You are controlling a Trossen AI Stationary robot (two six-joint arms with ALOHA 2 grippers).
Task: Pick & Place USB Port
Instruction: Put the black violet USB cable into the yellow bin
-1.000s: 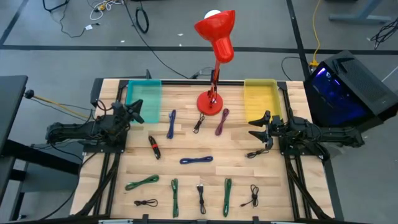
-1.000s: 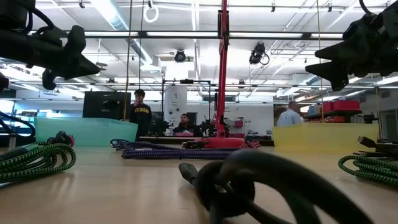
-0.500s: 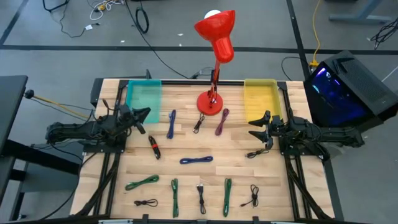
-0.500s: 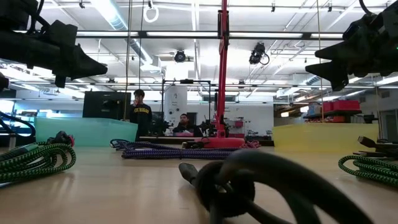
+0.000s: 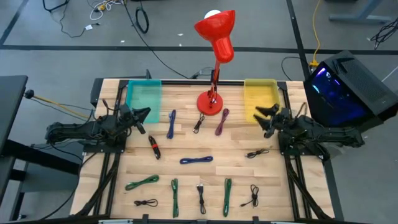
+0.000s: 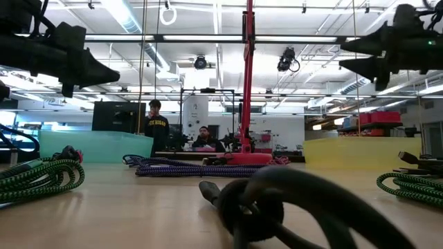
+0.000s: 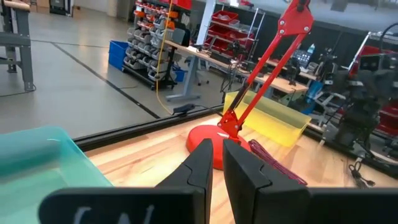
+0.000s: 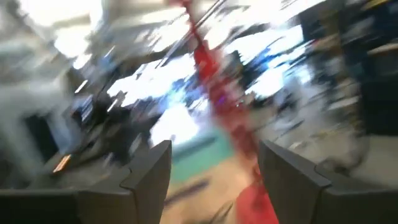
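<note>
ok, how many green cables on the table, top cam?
3, all near the front edge: a coiled green cable front-left, a straight green cable beside it, and another green cable front-right. None look hidden.

Count on the desk (image 5: 186, 180), high view:
- bins: 2, one teal bin (image 5: 143, 95), one yellow bin (image 5: 259, 97)
- red lamp (image 5: 214, 59): 1
- coiled cables: 12 in all; 3 green, 2 blue, 1 purple, 1 red-and-black, 5 black
- arms: 2
</note>
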